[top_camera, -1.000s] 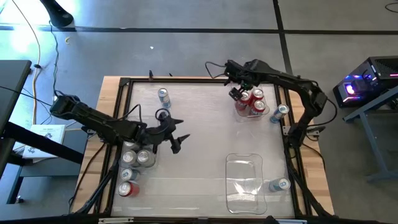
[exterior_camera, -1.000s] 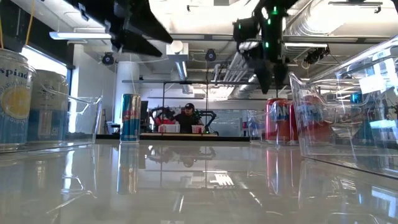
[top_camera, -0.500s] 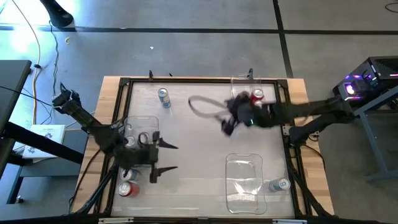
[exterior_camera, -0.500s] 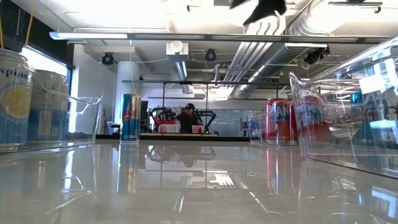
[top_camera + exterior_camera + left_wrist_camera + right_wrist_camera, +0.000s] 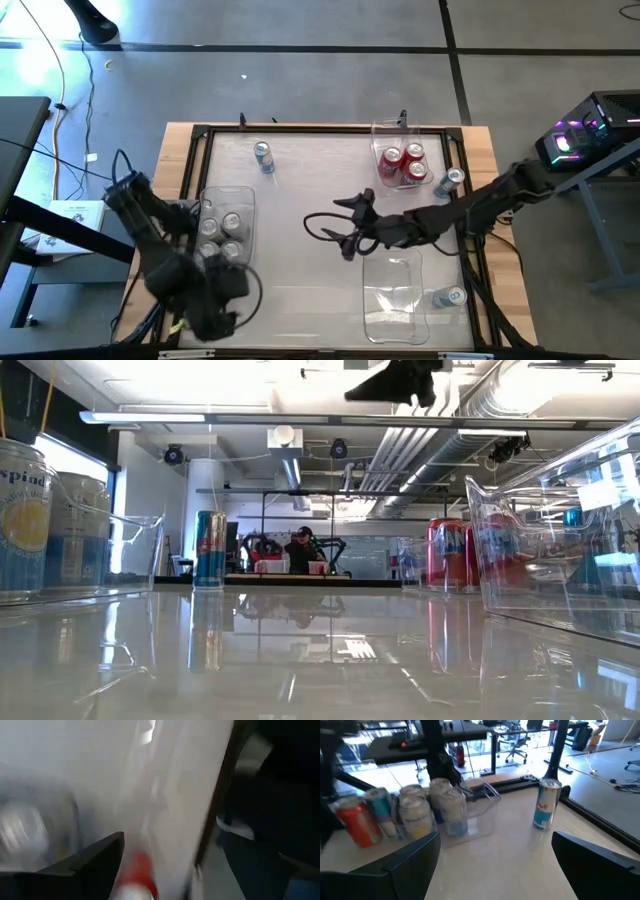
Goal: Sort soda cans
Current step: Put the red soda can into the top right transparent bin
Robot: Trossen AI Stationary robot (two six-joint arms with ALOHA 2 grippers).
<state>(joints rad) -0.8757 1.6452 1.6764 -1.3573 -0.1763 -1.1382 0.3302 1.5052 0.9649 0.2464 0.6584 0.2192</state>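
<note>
With my right gripper (image 5: 350, 225) spread empty at mid-table, I judge the slim blue-and-silver metal soda can (image 5: 264, 156) standing alone near the far edge light, slippery, dentable, best gripped mid-body.

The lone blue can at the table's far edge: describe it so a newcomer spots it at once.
Start at the table and find the clear bin of silver cans on its left side. Beyond that bin stands a slim blue-and-silver can, alone on the bare surface while its neighbours sit in bins.

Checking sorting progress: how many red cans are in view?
4 red cans: three in the right bin, one beside the left bin. The left arm may hide more.
</note>
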